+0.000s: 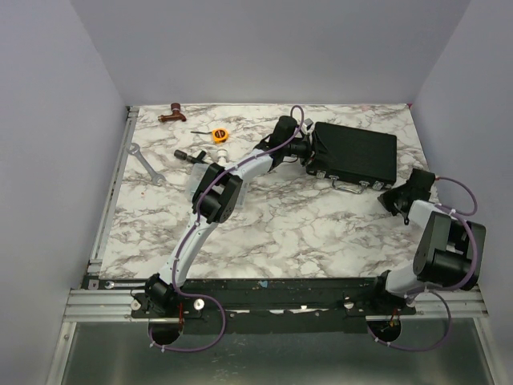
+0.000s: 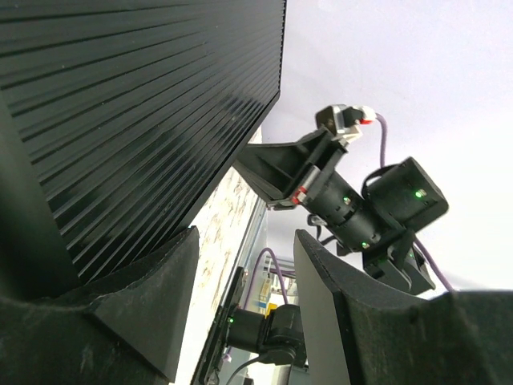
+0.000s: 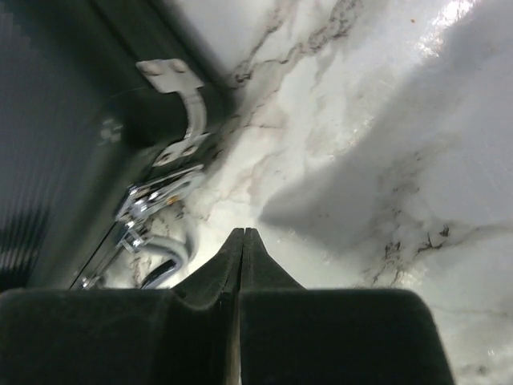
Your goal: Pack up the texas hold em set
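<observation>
The black ribbed case of the poker set lies closed and flat on the far right part of the marble-patterned table, its silver latches facing the arms. The left gripper is at the case's left end, jaws spread, with only open space between them in the wrist view; one finger sits right beside the ribbed shell. The right gripper hangs low over the table just off the case's near right corner, jaws pressed together and holding nothing. A yellow tape measure and a wrench lie well apart on the far left.
</observation>
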